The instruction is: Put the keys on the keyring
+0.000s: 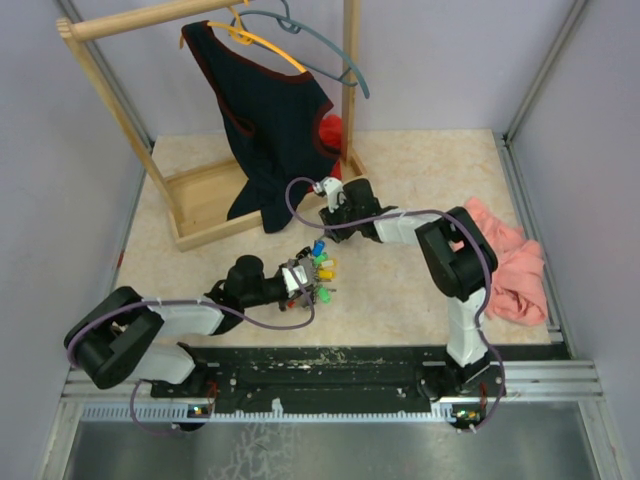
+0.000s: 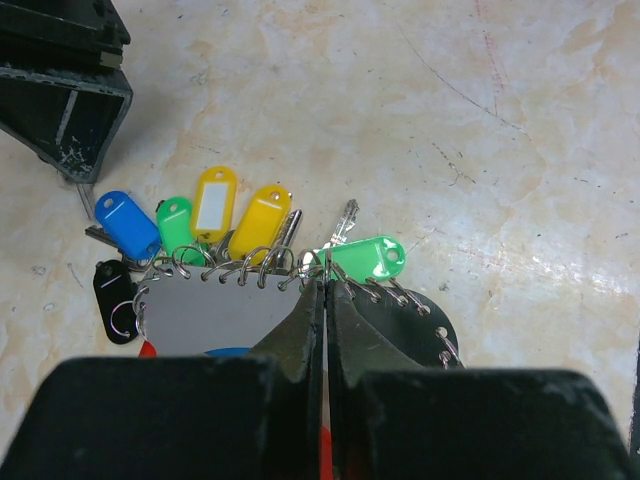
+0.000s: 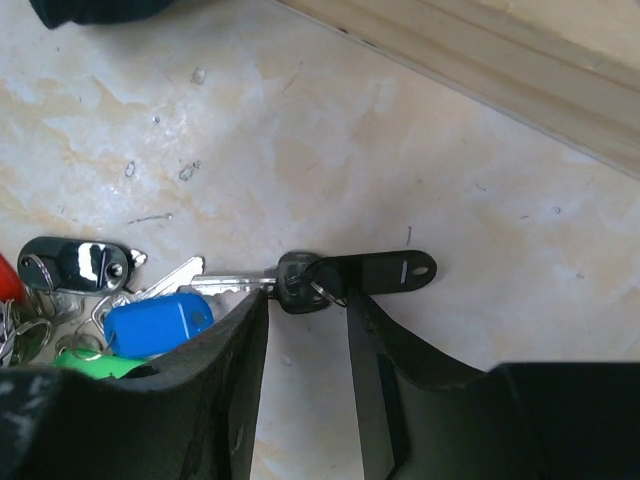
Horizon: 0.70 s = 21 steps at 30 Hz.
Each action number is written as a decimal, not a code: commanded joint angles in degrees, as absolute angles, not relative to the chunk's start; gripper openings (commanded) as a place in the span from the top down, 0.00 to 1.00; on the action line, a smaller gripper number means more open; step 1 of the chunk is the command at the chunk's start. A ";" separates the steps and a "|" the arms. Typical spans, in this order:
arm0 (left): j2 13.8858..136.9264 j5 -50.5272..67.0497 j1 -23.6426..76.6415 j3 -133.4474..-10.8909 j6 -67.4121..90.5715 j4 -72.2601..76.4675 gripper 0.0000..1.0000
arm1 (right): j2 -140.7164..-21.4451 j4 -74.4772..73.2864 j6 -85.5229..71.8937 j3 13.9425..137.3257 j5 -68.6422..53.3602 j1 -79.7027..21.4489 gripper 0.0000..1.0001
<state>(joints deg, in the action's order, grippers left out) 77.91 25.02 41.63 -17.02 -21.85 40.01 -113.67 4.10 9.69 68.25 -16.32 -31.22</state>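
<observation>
My left gripper (image 1: 300, 281) (image 2: 325, 285) is shut on the edge of the keyring (image 2: 215, 318), whose grey part shows left of the jaws, with red below. Several small rings on it carry keys with blue (image 2: 128, 224), green (image 2: 366, 256) and yellow (image 2: 259, 222) tags, which fan out on the table (image 1: 322, 265). My right gripper (image 1: 331, 214) (image 3: 305, 300) is open just beyond them. Its fingertips stand either side of a loose key with a black head (image 3: 297, 281) and a black tag (image 3: 385, 271), flat on the table. The blue tag also shows in the right wrist view (image 3: 155, 322).
A wooden clothes rack (image 1: 205, 205) stands at the back left with a dark garment (image 1: 270, 120) on hangers. Its base (image 3: 520, 75) lies just beyond my right gripper. A pink cloth (image 1: 505, 265) lies at the right. A red object (image 1: 331, 128) sits behind the garment.
</observation>
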 commanded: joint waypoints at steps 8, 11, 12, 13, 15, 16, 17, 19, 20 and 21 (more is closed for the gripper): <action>78.74 25.41 41.32 -18.63 -21.45 40.52 0.99 | -115.92 2.50 11.51 73.09 -18.23 -30.58 0.73; 78.99 25.48 41.34 -18.75 -21.43 40.52 0.99 | -116.02 2.45 11.51 73.30 -18.42 -30.58 0.80; 79.14 25.53 41.35 -18.80 -21.40 40.52 0.99 | -115.95 2.46 11.57 73.33 -18.57 -30.57 0.82; 79.25 25.57 41.39 -18.88 -21.44 40.52 0.99 | -115.97 2.43 11.60 73.46 -18.68 -30.58 0.85; 79.40 25.66 41.39 -18.85 -21.45 40.52 0.99 | -115.80 2.29 11.59 73.56 -18.78 -30.59 0.90; 79.37 25.66 41.32 -18.89 -21.45 40.52 0.99 | -115.49 2.18 11.60 73.45 -18.68 -30.59 0.92; 79.32 25.62 41.33 -18.90 -21.45 40.45 0.99 | -115.18 2.26 11.68 73.17 -18.46 -30.59 0.95; 79.28 25.46 41.34 -18.83 -21.40 40.43 0.99 | -114.26 2.19 11.69 72.25 -18.23 -30.58 1.00; 79.22 25.41 41.37 -18.89 -21.46 40.43 0.99 | -113.57 2.31 11.69 71.60 -18.13 -30.52 1.00; 79.19 25.28 41.35 -18.90 -21.45 40.43 0.99 | -112.75 2.52 11.58 70.71 -18.00 -30.58 1.00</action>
